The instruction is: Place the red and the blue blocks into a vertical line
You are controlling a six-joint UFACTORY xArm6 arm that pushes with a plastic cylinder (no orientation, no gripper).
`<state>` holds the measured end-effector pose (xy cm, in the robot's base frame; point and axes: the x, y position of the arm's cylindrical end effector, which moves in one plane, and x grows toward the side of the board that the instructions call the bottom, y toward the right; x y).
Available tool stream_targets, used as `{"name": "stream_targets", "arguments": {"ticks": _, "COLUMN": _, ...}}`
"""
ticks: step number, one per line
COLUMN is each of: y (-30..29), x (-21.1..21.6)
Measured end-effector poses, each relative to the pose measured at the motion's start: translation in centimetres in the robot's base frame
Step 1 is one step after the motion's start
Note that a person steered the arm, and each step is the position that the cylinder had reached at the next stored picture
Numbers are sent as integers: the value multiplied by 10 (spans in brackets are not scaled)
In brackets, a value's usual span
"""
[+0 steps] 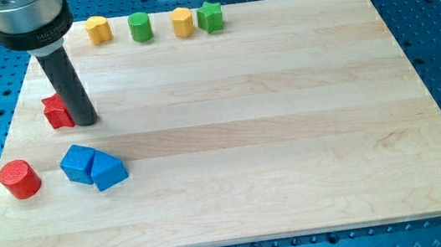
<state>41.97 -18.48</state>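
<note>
My tip (86,120) rests on the board at the view's left, touching the right side of a red star-shaped block (56,112), which the rod partly hides. A red cylinder (19,179) stands lower left, near the board's left edge. Two blue blocks sit together below my tip: a blue cube-like block (79,164) and a blue wedge-shaped block (108,170) touching its right side.
Along the board's top edge stand a yellow block (98,29), a green cylinder (140,27), a yellow hexagonal block (183,22) and a green star-shaped block (210,16) touching it. The wooden board (289,132) lies on a blue perforated table.
</note>
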Motion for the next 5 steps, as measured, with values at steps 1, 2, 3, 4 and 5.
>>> {"name": "stream_targets", "arguments": {"ticks": 1, "y": 49, "x": -9}}
{"name": "stream_targets", "arguments": {"ticks": 2, "y": 74, "x": 26}}
{"name": "stream_targets", "arguments": {"ticks": 3, "y": 78, "x": 82}}
{"name": "stream_targets", "arguments": {"ticks": 4, "y": 80, "x": 98}}
{"name": "stream_targets", "arguments": {"ticks": 5, "y": 75, "x": 113}}
